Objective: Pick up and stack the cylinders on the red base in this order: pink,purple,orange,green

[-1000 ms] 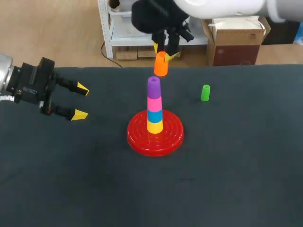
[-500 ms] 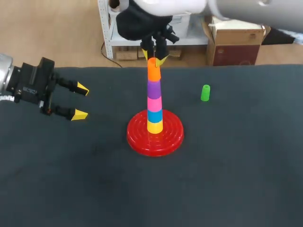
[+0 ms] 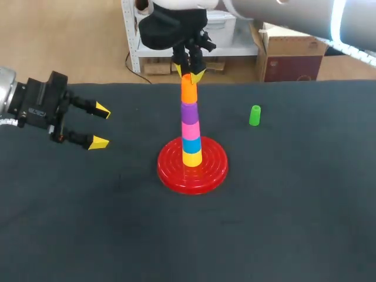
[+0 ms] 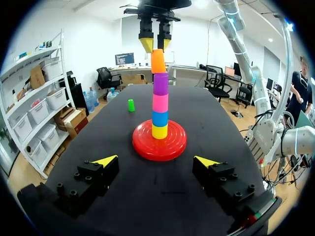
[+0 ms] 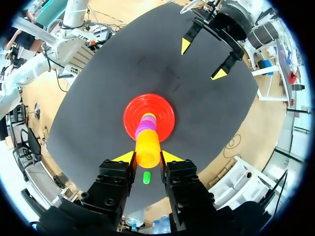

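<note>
Gripping orange cylinder (image 3: 188,91) with right gripper (image 3: 189,73), atop purple cylinder (image 3: 188,111), pink cylinder (image 3: 189,129), red base (image 3: 214,170). Left gripper (image 3: 101,126) spread wide, well apart. Green cylinder (image 3: 254,115) nearby.

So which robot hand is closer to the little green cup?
Right. The right gripper holds the orange cup atop the tower, near the green cup; the left gripper hangs open beyond the tower, much farther away.

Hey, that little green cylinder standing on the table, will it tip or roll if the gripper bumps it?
Probably tips easily: the green cylinder stands upright, taller than wide, on the dark table. Once down, its round side would likely let it roll.
</note>
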